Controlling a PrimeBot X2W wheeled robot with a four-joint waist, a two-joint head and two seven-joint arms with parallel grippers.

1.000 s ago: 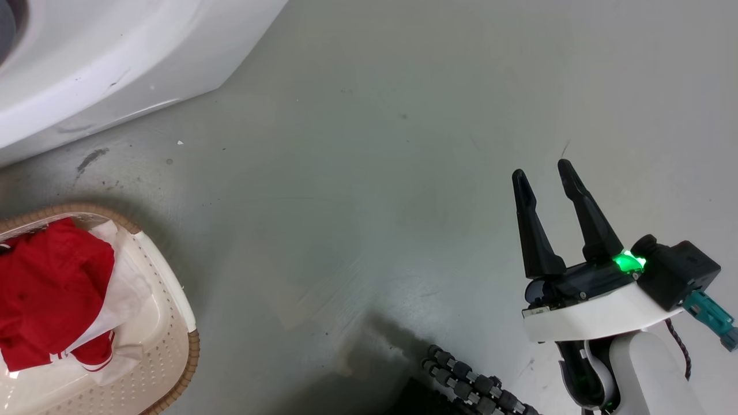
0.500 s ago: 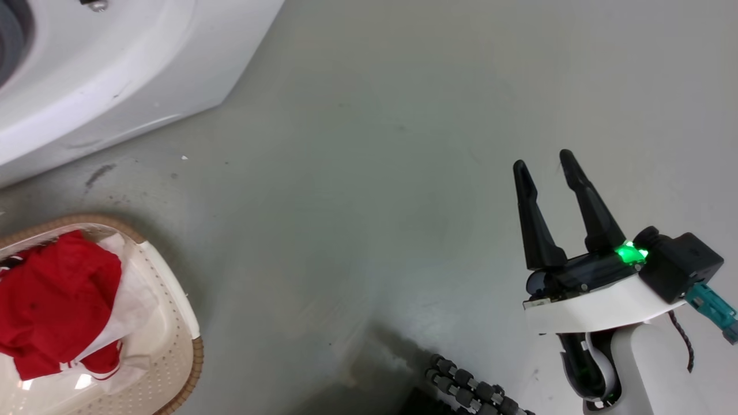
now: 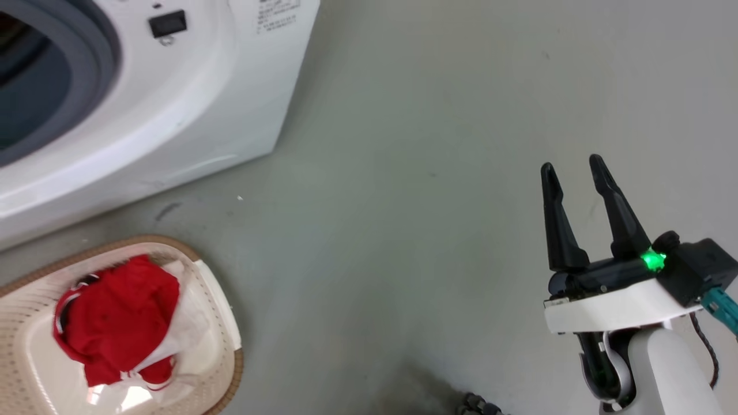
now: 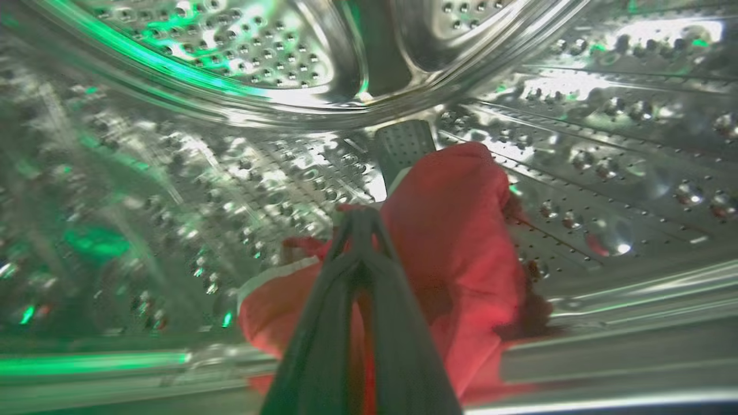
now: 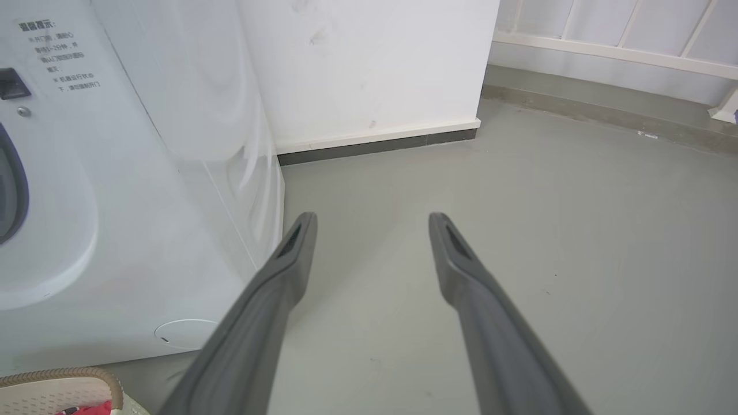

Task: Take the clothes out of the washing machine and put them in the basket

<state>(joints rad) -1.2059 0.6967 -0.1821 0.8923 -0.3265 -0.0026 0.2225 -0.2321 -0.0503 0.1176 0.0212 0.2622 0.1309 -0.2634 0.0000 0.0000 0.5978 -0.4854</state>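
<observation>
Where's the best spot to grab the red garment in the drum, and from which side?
Pinch a raised fold of the red garment, coming in from the door side: it lies heaped on the drum floor, ridges standing up. The jaws of the left gripper look shut on one.

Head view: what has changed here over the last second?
The camera swung, bringing the white front-loading washing machine and its grey porthole further into view; the things themselves look unmoved. The red-and-white clothes lie unchanged in the cream perforated basket, and the right gripper stays open.
</observation>
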